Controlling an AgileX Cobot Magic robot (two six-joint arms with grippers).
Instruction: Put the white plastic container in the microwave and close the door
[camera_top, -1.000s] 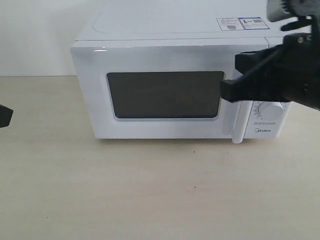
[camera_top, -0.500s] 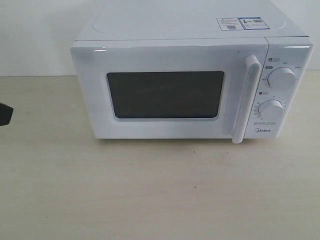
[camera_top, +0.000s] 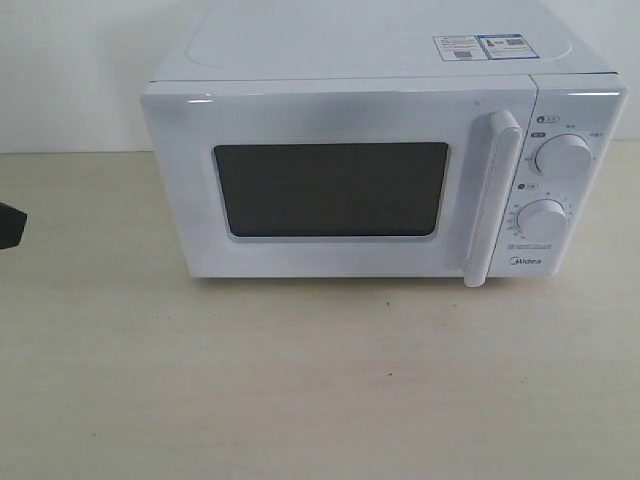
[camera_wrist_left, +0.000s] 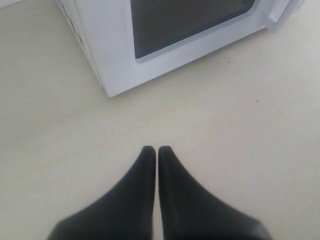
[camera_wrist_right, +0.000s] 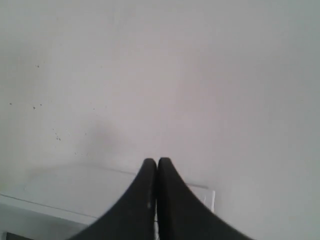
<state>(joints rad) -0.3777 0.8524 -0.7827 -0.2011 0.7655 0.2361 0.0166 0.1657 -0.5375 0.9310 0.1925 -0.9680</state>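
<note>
The microwave's door sits flush shut mid-frame. The container isn't visible anywhere, so it's probably behind the dark window, but that can't be confirmed. The left hand and right hand are both clenched on nothing. This looks like wrap-up, with only parking the arms left.

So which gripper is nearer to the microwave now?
Probably right. The right gripper hangs shut above the top of the microwave, facing the wall. The left gripper is shut over the table, off its left front corner, with bare table between.
</note>
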